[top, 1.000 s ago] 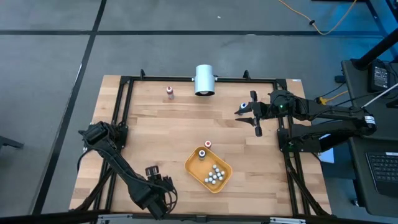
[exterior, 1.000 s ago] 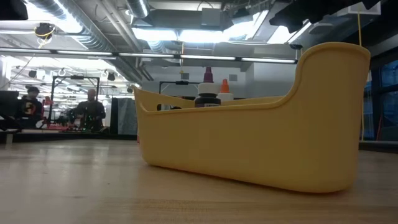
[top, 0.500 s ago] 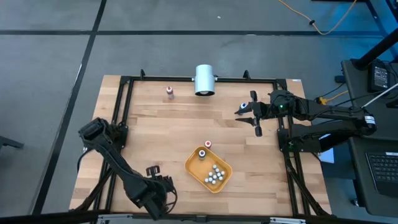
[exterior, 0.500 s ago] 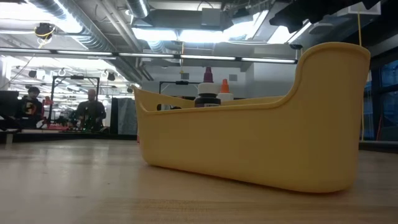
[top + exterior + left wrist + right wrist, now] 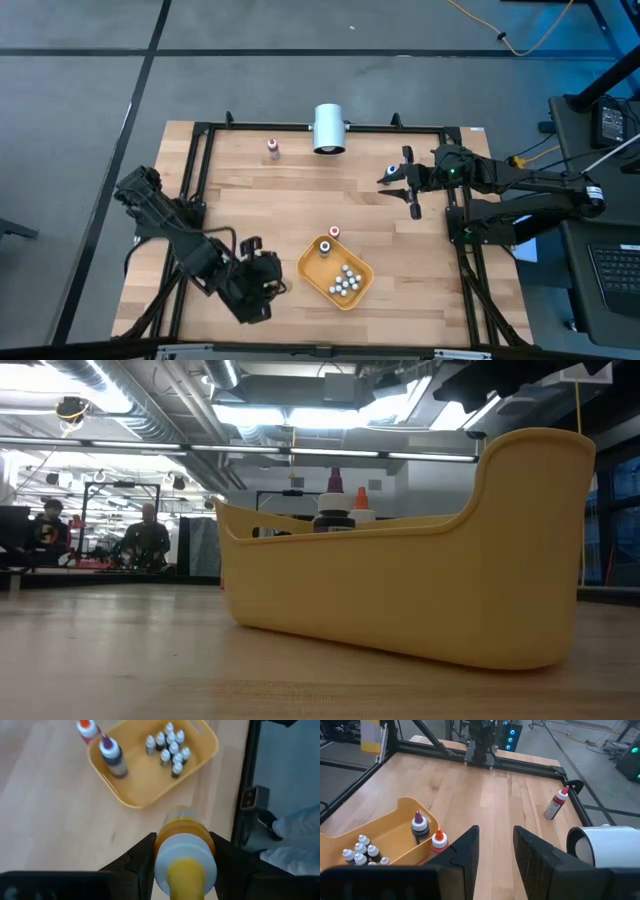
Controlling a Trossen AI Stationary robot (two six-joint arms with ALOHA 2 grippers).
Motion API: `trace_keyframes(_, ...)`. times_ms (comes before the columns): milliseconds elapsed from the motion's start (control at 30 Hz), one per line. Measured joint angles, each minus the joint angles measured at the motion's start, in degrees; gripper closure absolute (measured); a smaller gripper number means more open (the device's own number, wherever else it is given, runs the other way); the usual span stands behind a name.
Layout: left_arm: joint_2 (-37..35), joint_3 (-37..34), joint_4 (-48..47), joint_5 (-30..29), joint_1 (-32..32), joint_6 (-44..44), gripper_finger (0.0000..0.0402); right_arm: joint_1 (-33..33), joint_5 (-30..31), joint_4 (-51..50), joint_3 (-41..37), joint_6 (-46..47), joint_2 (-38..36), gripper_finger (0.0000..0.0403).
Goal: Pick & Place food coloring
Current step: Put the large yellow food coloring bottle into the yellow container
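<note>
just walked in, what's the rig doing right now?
Sorting food coloring bottles into the orange tray. The left pincer is shut on a yellow-topped bottle near the tray, which already holds a cluster of small whitish-capped bottles and a purple-topped one. A red-topped bottle stands just outside the tray, and another near the white cylinder. The right pincer waits at the far right, holding nothing.

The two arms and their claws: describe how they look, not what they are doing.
Both arms are dark, nearly black, built of jointed tubular links with black cables running along them. The left arm carries a bulky black wrist block. The right arm shows a small green light near its wrist and white bands farther back. Each claw, left claw and right claw, has two flat black angular fingers.
</note>
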Motion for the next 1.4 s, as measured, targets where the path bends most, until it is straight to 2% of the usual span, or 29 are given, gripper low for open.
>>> trace_keyframes(133, -0.4, 0.0, 0.0, 0.9, 2.4, 3.1, 0.0256, 0.0, 0.0, 0.0, 0.0, 0.0, 0.0, 0.028)
trace_keyframes(433, 0.0, 0.6, 4.4, 8.9, 9.7, 13.3, 0.0256, 0.0, 0.0, 0.0, 0.0, 0.0, 0.0, 0.028)
trace_keyframes(733, 4.2, 14.3, 3.0, 9.3, 14.0, 25.9, 0.0256, 0.0, 0.0, 0.0, 0.0, 0.0, 0.0, 0.028)
trace_keyframes(833, 5.6, 16.9, 1.2, 8.7, 14.8, 28.9, 0.0256, 0.0, 0.0, 0.0, 0.0, 0.0, 0.0, 0.028)
trace_keyframes(1167, 5.8, 15.2, 1.6, 8.7, 15.9, 30.4, 0.0256, 0.0, 0.0, 0.0, 0.0, 0.0, 0.0, 0.028)
trace_keyframes(1300, 6.8, 12.9, 2.4, 8.6, 15.9, 31.3, 0.0256, 0.0, 0.0, 0.0, 0.0, 0.0, 0.0, 0.028)
trace_keyframes(1400, 7.0, 9.0, 6.7, 9.2, 15.9, 31.4, 0.0256, 0.0, 0.0, 0.0, 0.0, 0.0, 0.0, 0.028)
